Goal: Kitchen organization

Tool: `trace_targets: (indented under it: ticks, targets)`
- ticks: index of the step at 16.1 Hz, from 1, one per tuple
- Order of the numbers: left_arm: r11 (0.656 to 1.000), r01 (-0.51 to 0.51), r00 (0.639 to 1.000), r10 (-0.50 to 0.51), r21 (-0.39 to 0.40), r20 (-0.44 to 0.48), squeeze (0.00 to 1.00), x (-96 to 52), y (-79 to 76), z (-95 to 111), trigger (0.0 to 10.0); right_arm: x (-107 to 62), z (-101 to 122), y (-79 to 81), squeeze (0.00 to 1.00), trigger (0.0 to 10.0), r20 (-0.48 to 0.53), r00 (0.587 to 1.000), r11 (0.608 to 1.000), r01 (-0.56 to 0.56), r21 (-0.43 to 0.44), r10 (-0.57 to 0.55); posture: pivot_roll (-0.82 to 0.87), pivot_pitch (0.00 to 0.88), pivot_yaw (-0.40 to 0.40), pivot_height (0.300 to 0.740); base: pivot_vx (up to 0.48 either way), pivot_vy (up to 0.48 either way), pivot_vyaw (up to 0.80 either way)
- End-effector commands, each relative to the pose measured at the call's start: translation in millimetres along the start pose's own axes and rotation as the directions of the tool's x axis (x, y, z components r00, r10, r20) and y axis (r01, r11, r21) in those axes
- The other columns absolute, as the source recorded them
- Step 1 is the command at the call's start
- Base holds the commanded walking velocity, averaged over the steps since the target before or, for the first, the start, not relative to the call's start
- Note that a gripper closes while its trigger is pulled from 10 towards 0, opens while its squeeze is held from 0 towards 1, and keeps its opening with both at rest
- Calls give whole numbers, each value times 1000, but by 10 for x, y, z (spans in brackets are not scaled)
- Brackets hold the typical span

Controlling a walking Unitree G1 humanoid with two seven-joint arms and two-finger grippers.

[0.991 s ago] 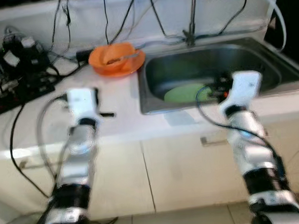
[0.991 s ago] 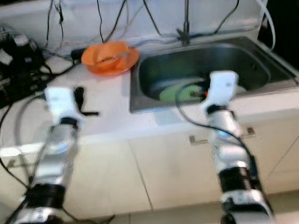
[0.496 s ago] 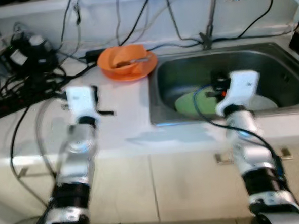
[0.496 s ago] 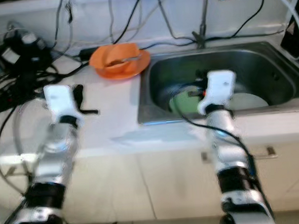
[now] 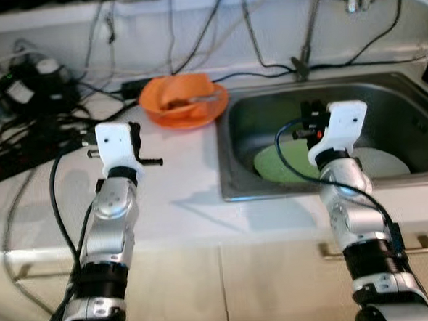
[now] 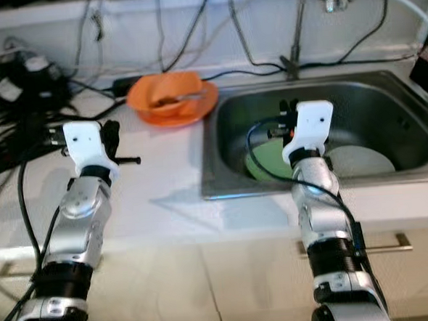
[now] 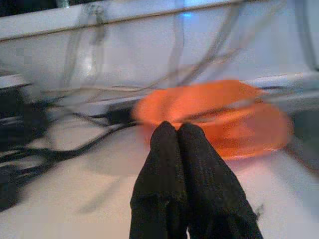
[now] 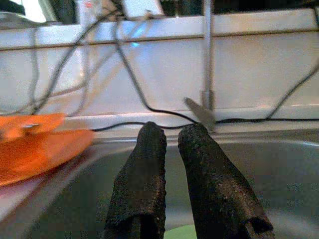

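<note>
Orange bowl sits on the white counter at the back, just left of the sink, straight beyond my left gripper, whose fingers are pressed together on nothing. My right gripper hangs over the sink with its fingers a narrow gap apart, empty. Below it on the basin floor lie a green plate and a pale plate, side by side
</note>
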State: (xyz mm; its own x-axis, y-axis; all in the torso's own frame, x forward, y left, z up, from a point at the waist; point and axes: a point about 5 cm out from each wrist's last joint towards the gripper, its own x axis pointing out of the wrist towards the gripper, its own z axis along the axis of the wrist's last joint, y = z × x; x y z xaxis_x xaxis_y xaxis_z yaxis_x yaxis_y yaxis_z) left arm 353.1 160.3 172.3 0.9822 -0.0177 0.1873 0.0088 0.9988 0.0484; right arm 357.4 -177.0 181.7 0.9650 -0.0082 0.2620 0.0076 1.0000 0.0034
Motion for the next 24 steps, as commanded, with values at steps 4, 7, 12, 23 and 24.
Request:
trace_targets:
  ticks: [4, 7, 12, 23, 24]
  targets:
    - [1000, -5, 1000, 5, 16, 15, 0, 14, 40, 46, 10000, 30, 57, 23, 0, 10000, 18, 1000, 1000, -2, 16, 2, -2, 0, 73, 740, 329, 0, 0]
    - [1000, 6, 1000, -6, 12, 15, 0, 8, 2, 42, 10000, 30, 56, 30, 0, 10000, 19, 1000, 1000, -6, 17, 5, 0, 0, 72, 740, 209, 0, 0]
    - [1000, 29, 999, -29, 6, 29, 0, -3, -29, 56, 10000, 32, 59, 34, 0, 10000, 18, 1000, 1000, -5, 17, 5, 0, 0, 71, 740, 0, 0, 0]
    - [971, 213, 963, -227, -109, -145, 0, 120, -44, 63, 10000, 35, 45, 78, 0, 10000, 16, 1000, 1000, -11, 23, 11, 12, 0, 79, 740, 0, 0, 0]
    - [965, 232, 957, -249, -126, -148, 0, 138, -56, 84, 10000, 34, 44, 86, 0, 10000, 16, 1000, 1000, -12, 24, 12, 11, 0, 81, 740, 0, 0, 0]
